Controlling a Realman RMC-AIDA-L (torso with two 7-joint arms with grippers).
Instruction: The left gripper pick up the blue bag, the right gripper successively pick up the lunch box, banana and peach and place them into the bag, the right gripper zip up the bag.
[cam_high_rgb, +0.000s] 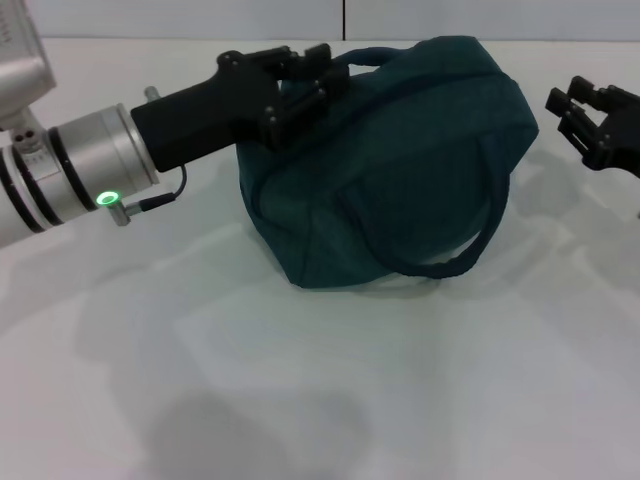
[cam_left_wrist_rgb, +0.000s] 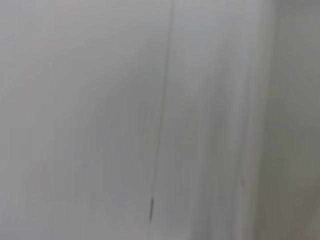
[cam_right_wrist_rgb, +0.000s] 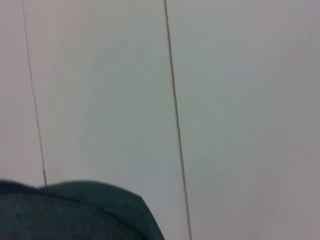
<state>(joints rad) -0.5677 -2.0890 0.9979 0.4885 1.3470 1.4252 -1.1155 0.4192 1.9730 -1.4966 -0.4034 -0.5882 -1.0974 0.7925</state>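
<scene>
Head view shows my left end effector (cam_high_rgb: 300, 85) at ten o'clock, clamped on the far loop handle of the blue bag (cam_high_rgb: 400, 160), which sits bulging at the counter (cam_high_rgb: 300, 380) centre, one loop handle draped down its near side. My right end effector (cam_high_rgb: 595, 120) hovers at three o'clock, fingers nearly closed, holding nothing, apart from the bag. No lunch box, banana or peach is visible outside, so I judge them packed; whether the zip is finished I cannot tell.
</scene>
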